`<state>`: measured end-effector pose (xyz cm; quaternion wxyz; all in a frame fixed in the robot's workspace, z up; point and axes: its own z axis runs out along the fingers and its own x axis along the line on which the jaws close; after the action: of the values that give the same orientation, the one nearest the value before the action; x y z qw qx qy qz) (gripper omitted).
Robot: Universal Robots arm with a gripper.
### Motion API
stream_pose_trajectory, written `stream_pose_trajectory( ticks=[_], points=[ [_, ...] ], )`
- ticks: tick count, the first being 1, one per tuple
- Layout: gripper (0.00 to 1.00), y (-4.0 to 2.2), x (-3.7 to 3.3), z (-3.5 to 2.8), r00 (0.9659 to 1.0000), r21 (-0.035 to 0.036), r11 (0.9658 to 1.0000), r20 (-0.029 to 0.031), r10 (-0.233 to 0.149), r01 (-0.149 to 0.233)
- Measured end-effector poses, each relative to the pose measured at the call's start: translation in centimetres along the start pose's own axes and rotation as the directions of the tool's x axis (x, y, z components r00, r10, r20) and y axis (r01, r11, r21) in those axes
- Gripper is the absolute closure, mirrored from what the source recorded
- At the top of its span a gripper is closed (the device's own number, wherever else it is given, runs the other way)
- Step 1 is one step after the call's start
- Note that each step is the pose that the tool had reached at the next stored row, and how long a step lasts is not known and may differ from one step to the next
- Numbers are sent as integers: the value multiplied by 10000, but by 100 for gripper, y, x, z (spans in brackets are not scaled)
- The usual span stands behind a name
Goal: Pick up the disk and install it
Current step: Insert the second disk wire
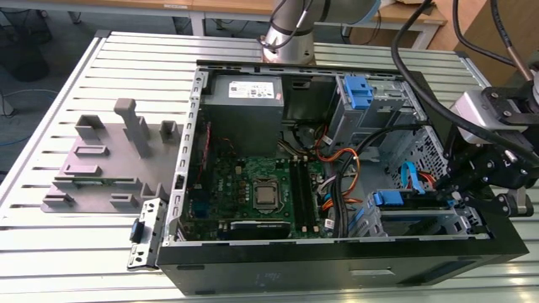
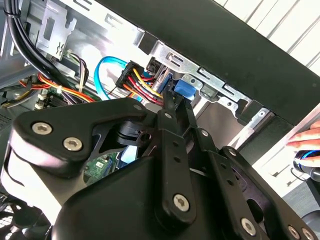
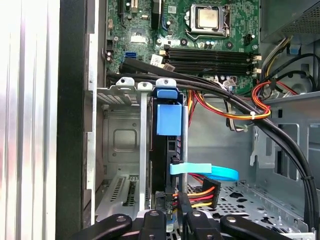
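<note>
The disk (image 3: pixel 167 145) sits edge-on in the drive cage (image 3: pixel 120 135) at the front corner of the open computer case (image 1: pixel 337 259), blue carrier tab (image 3: pixel 168 117) toward the motherboard (image 3: pixel 200 35), power and blue data cables plugged into its near end. Its long axis runs straight away from the end effector (image 3: pixel 169 220), which is at that cabled end, right against the drive. The fingers look narrowed around the disk's rear edge, probably gripping it, though contact is hidden.
</note>
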<state>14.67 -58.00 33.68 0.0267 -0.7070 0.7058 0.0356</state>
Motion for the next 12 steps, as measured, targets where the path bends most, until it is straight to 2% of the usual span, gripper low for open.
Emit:
stream_pose_trajectory(
  ticks=[4,12],
  points=[
    [76,33,2,15,10000,0,10000,0,0,0],
    [76,44,4,39,10000,0,10000,-3,-1,1]
  ],
)
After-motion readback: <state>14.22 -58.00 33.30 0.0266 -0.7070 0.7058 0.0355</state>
